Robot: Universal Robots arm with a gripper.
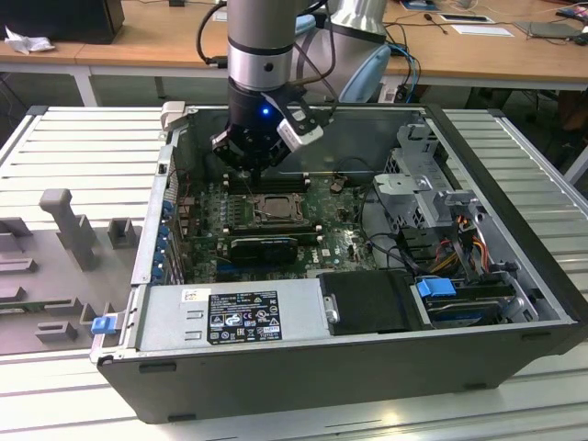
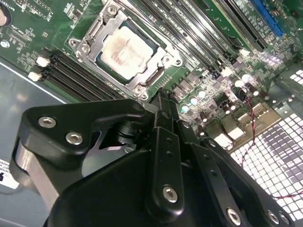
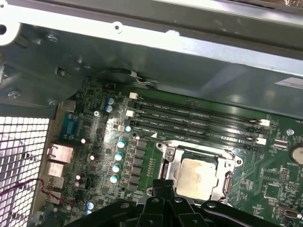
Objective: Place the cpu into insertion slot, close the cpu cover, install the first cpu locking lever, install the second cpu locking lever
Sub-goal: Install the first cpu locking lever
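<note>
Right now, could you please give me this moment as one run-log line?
cpu seated in insertion slot | cpu cover down | gripper shut, empty, near slot

You see a chip (image 2: 127,49) with a dull, blotchy silvery-beige metal top, a bare grey metal cover (image 2: 93,45) framing it, a glossy green circuit board (image 3: 279,189), a matt grey sheet-metal case (image 1: 303,372), and a matt black gripper (image 2: 161,94) with shiny screws.

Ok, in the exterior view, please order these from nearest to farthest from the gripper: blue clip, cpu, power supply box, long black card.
1. cpu, in the socket, close by the gripper.
2. long black card, just past the socket.
3. power supply box, along the case near wall.
4. blue clip, case corner, on the exterior view's left.
</note>
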